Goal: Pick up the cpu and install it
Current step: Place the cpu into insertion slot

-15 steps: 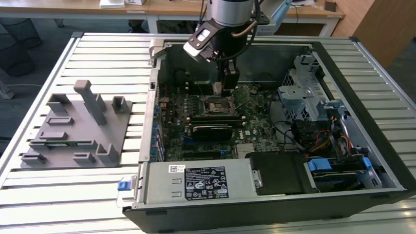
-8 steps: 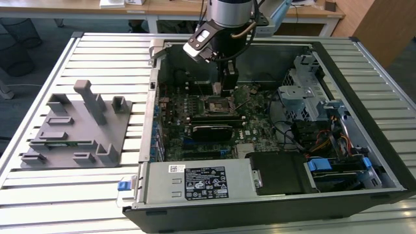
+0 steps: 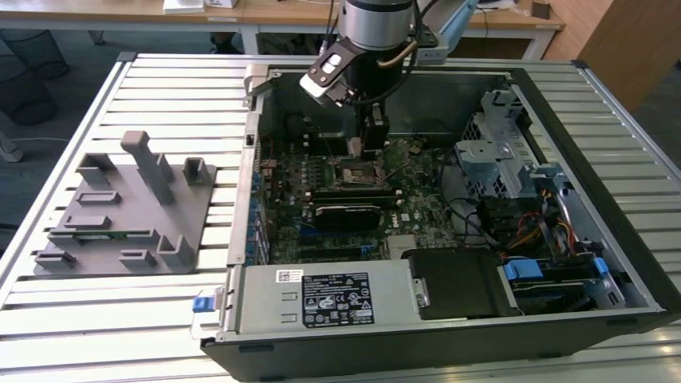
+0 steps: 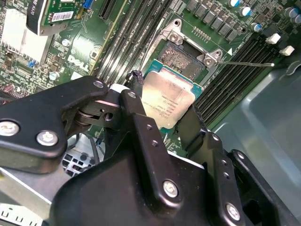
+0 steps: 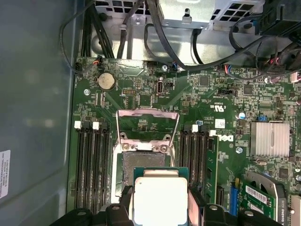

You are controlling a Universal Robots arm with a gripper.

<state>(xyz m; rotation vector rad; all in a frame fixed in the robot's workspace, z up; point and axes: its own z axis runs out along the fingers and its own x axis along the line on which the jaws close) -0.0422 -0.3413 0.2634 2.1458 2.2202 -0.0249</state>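
Surface: slatted metal table (image 3: 139,327), pale grey, ribs running along its length. Room behind it: light wood desks (image 3: 127,14), grey floor, two dark wire-mesh bins (image 3: 30,56) on the exterior view's left.

Largest item: one open computer case (image 3: 639,271), lying flat with the side panel off. Inside it is one green motherboard (image 3: 410,203), one grey power supply (image 3: 319,295) at the near edge and one black drive bay (image 3: 458,279) beside it.

On the exterior view's left of the case sits one grey plastic fixture (image 3: 117,219), on the table and apart from the case.

Arm: one, coming down into the case. The gripper (image 3: 368,148) hangs over the middle of the board. Its jaws are clamped on the cpu (image 4: 167,101), one black finger on each of two opposite edges, silver lid facing the cameras.

The cpu is held off the board, just beside the open socket (image 5: 143,162), not seated. The socket's load frame (image 5: 147,125) stands flipped up.

Memory slots: two banks, one on each side of the socket, with white latch tabs (image 5: 77,125).

Also one finned heatsink (image 5: 269,139) and one coin cell (image 5: 105,81).

Writing: a black-and-white label on the power supply, white lettering on the board and fine print on the cpu lid.
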